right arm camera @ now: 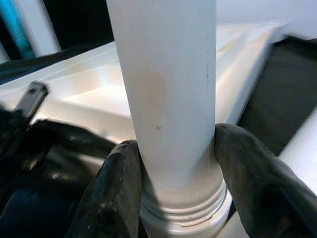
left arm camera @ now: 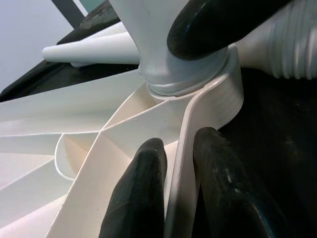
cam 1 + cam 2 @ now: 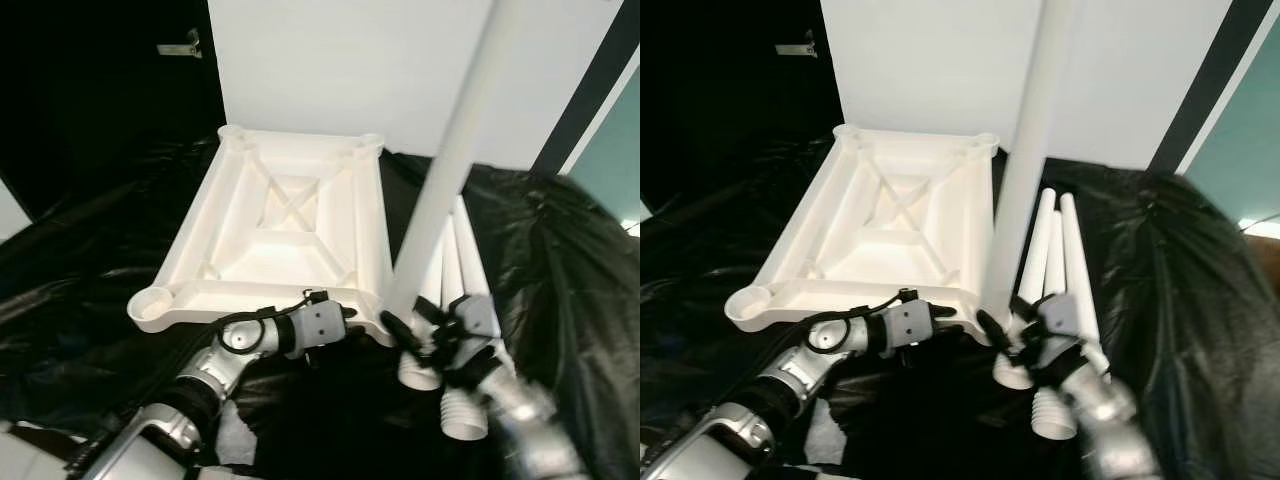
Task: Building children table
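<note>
A white children's table top (image 3: 280,225) lies upside down on black sheeting, ribs and corner sockets facing up. A long white leg (image 3: 450,170) stands upright in the near right corner socket (image 2: 223,99). My right gripper (image 3: 405,330) is shut on this leg just above its threaded end, one finger (image 1: 114,193) on each side. My left gripper (image 3: 350,322) is shut on the table top's near rim (image 2: 181,163) beside that socket. Spare white legs (image 3: 1065,250) lie side by side to the right of the top, their ribbed ends toward me.
Crinkled black plastic sheeting (image 3: 90,270) covers the floor all around. A white wall panel (image 3: 380,60) stands behind the table top. A black strip and a teal wall (image 3: 615,170) lie at the far right. The near left socket (image 3: 152,302) holds nothing.
</note>
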`<state>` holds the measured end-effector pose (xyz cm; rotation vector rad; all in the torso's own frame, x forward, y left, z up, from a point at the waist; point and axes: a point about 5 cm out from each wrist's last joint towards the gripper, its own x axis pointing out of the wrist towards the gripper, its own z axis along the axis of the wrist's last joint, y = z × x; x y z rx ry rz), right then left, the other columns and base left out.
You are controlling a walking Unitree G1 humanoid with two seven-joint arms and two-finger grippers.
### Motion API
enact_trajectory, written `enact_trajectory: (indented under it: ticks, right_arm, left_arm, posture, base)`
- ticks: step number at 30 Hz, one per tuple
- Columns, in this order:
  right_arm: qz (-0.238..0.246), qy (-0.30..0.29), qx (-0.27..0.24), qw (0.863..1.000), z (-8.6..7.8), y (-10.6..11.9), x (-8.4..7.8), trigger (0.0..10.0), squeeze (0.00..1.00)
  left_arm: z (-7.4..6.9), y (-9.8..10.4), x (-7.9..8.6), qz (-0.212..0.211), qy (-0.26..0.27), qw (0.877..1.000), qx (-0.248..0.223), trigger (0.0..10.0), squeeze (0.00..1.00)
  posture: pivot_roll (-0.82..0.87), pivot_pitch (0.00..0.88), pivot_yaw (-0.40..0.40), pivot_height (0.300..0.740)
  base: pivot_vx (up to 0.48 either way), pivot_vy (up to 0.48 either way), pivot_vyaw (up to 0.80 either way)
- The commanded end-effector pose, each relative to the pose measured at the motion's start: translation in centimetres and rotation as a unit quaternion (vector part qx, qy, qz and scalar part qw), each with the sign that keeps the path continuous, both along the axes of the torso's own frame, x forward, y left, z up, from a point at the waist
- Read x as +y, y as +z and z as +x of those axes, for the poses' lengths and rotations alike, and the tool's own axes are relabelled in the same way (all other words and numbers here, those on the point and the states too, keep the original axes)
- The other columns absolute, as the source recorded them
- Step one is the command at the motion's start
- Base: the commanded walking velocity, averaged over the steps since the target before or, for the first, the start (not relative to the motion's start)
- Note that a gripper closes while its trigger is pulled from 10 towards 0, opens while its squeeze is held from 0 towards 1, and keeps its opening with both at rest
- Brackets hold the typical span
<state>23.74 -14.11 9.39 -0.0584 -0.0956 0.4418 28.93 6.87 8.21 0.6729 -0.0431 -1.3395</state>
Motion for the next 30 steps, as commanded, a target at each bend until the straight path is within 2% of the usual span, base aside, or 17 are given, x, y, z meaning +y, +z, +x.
enact_trajectory:
  ticks: [1,3,5,10,11,12,14,17,18,19,21,22,24,27,28,29,30]
  right_arm:
    - [-0.016,-0.097,-0.023,0.995,-0.1,0.2,-1.5,0.0,0.0]
    - [-0.018,-0.107,-0.024,0.994,-0.2,0.1,-1.4,0.0,0.0]
    - [-0.021,-0.132,-0.023,0.991,0.0,0.1,-2.0,0.0,0.0]
    - [-0.022,-0.136,-0.015,0.99,0.1,-0.1,-2.1,0.0,0.0]
    - [-0.021,-0.126,-0.009,0.992,0.3,-0.4,-1.7,10.0,0.0]
    - [-0.016,-0.11,-0.003,0.994,0.5,-0.5,-1.3,10.0,1.0]
    - [-0.016,-0.11,-0.003,0.994,0.5,-0.5,-1.3,10.0,1.0]
    - [-0.023,-0.071,0.007,0.997,1.4,-0.4,-0.9,10.0,1.0]
    - [-0.03,-0.056,0.003,0.998,1.8,0.0,-1.2,10.0,0.0]
    - [-0.03,-0.056,0.003,0.998,1.8,0.0,-1.2,10.0,0.0]
    - [-0.057,-0.002,0.011,0.998,2.6,0.7,-2.0,10.0,0.0]
    - [-0.057,-0.002,0.011,0.998,2.6,0.7,-2.0,10.0,0.0]
    - [-0.08,0.065,0.04,0.994,2.7,0.9,-3.0,10.0,0.0]
    - [-0.089,0.094,0.052,0.99,2.5,0.9,-3.3,10.0,0.0]
    - [-0.098,0.127,0.063,0.985,2.1,0.8,-3.6,7.6,0.0]
    - [-0.101,0.156,0.074,0.98,1.8,0.8,-3.8,0.0,0.0]
    - [-0.101,0.156,0.074,0.98,1.8,0.8,-3.8,0.0,0.0]
  left_arm:
    - [-2.6,-3.3,0.6,0.087,-0.072,0.991,0.066,10.0,0.0]
    - [-2.6,-3.3,0.7,0.088,-0.072,0.991,0.066,10.0,0.0]
    - [-2.6,-3.4,1.2,0.092,-0.067,0.991,0.068,10.0,0.0]
    - [-2.6,-3.5,1.5,0.094,-0.063,0.991,0.069,10.0,0.0]
    - [-2.6,-3.5,1.5,0.094,-0.062,0.991,0.069,10.0,0.0]
    - [-2.6,-3.5,1.5,0.093,-0.061,0.991,0.068,10.0,0.0]
    - [-2.6,-3.5,1.5,0.093,-0.061,0.991,0.068,10.0,0.0]
    - [-2.5,-3.4,1.3,0.092,-0.061,0.992,0.068,10.0,0.0]
    - [-2.5,-3.4,1.3,0.091,-0.061,0.992,0.068,10.0,0.0]
    - [-2.5,-3.4,1.3,0.091,-0.061,0.992,0.068,10.0,0.0]
    - [-2.5,-3.4,1.2,0.092,-0.063,0.991,0.067,10.0,0.0]
    - [-2.5,-3.4,1.2,0.092,-0.063,0.991,0.067,10.0,0.0]
    - [-2.5,-3.4,1.0,0.092,-0.068,0.991,0.067,10.0,0.0]
    - [-2.5,-3.4,0.9,0.092,-0.069,0.991,0.066,10.0,0.0]
    - [-2.5,-3.4,0.7,0.092,-0.07,0.991,0.066,10.0,0.0]
    - [-2.5,-3.4,0.6,0.091,-0.071,0.991,0.066,10.0,0.0]
    - [-2.5,-3.4,0.6,0.091,-0.071,0.991,0.066,10.0,0.0]
  posture:
    - [0.1,0.0,-0.056,0.74]
    - [0.1,0.0,-0.056,0.74]
    - [0.11,0.0,-0.057,0.74]
    - [0.11,0.0,-0.06,0.74]
    - [0.12,0.0,-0.058,0.74]
    - [0.11,0.0,-0.058,0.74]
    - [0.11,0.0,-0.058,0.74]
    - [0.11,0.0,-0.055,0.74]
    - [0.11,0.0,-0.053,0.74]
    - [0.11,0.0,-0.053,0.74]
    - [0.09,0.0,-0.045,0.74]
    - [0.09,0.0,-0.045,0.74]
    - [0.08,0.0,-0.045,0.74]
    - [0.08,0.0,-0.045,0.74]
    - [0.08,0.0,-0.047,0.74]
    - [0.07,0.0,-0.049,0.74]
    - [0.07,0.0,-0.049,0.74]
  base:
    - [0.0,0.0,0.0]
    - [0.0,0.0,0.0]
    - [0.0,0.0,0.0]
    - [0.0,0.0,0.0]
    - [0.0,0.0,0.0]
    - [0.0,0.0,0.0]
    - [0.0,0.0,0.0]
    - [0.0,0.0,0.0]
    - [0.0,0.0,0.0]
    - [0.0,0.0,0.0]
    - [0.0,0.0,0.0]
    - [0.0,0.0,0.0]
    - [0.0,0.0,0.0]
    - [0.0,0.0,0.0]
    - [0.0,0.0,0.0]
    - [0.0,0.0,0.0]
    - [0.0,0.0,0.0]
